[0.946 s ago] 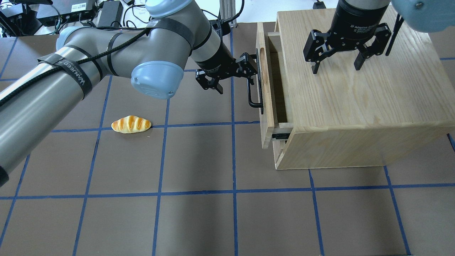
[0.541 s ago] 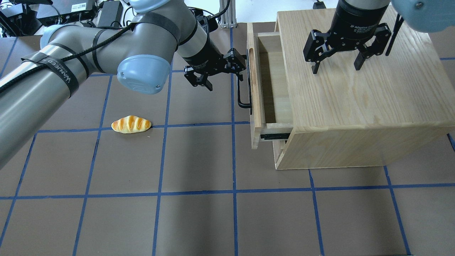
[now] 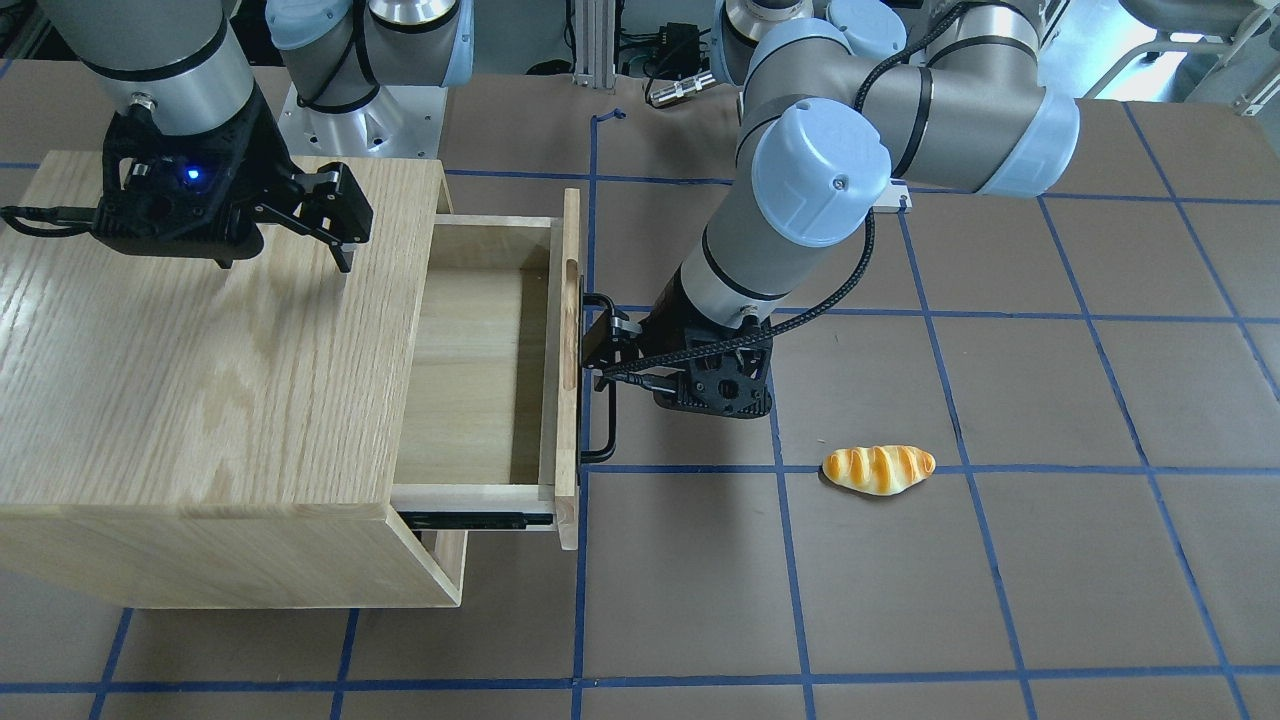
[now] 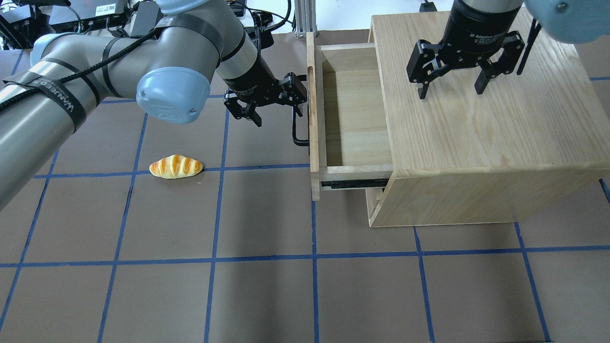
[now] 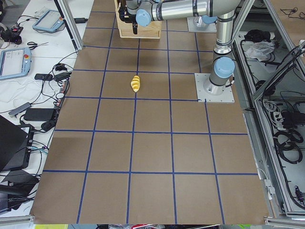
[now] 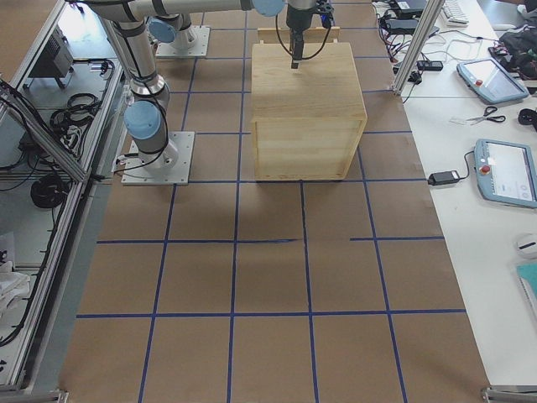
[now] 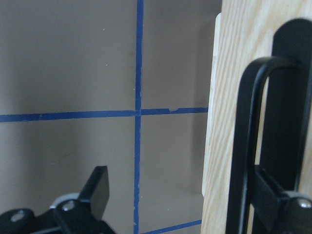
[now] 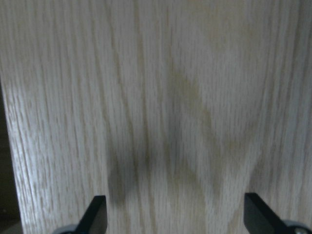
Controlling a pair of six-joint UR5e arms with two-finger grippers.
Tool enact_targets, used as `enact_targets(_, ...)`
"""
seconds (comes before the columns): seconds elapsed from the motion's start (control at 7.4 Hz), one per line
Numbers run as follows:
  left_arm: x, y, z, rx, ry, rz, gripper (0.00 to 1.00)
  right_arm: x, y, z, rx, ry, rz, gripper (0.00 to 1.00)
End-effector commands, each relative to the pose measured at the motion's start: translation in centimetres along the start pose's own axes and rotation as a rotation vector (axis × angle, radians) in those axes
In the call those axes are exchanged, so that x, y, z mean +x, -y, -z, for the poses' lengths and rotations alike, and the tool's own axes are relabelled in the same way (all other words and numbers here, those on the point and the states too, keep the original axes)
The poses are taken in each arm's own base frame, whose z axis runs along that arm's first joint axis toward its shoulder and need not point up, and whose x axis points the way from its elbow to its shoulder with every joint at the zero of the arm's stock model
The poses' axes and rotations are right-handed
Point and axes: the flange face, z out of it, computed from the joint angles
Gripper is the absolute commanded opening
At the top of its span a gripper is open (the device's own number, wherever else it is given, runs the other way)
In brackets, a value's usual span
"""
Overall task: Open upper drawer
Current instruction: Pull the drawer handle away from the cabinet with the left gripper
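The upper drawer (image 4: 350, 109) is a shallow light-wood box pulled far out of the oak cabinet (image 4: 476, 133), its inside bare. It also shows in the front-facing view (image 3: 480, 370). Its front panel carries a long black bar handle (image 4: 296, 131) and an oval slot. My left gripper (image 4: 278, 114) is open, and one finger (image 7: 287, 204) is hooked behind the handle (image 7: 243, 146). The other finger (image 7: 99, 187) stands free over the table. My right gripper (image 4: 451, 90) is open and empty just above the cabinet top (image 8: 161, 97).
A toy bread roll (image 4: 176, 166) lies on the brown gridded table to the left of the drawer, and also shows in the front-facing view (image 3: 878, 469). A lower drawer edge shows under the open one. Cables and boxes sit at the table's far edge.
The drawer has slid out to the left, from a narrow gap to well open. My left gripper moved left with the handle. The right gripper has not moved.
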Motion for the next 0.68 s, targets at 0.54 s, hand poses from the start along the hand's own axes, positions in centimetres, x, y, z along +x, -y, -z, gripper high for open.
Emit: enact_targets(0.54, -3.9, 0.1, 3.1, 0.003, 0.008, 0.009, 1.0, 0.0, 0.0, 0.0, 0.0, 0.0, 0.0, 1.0)
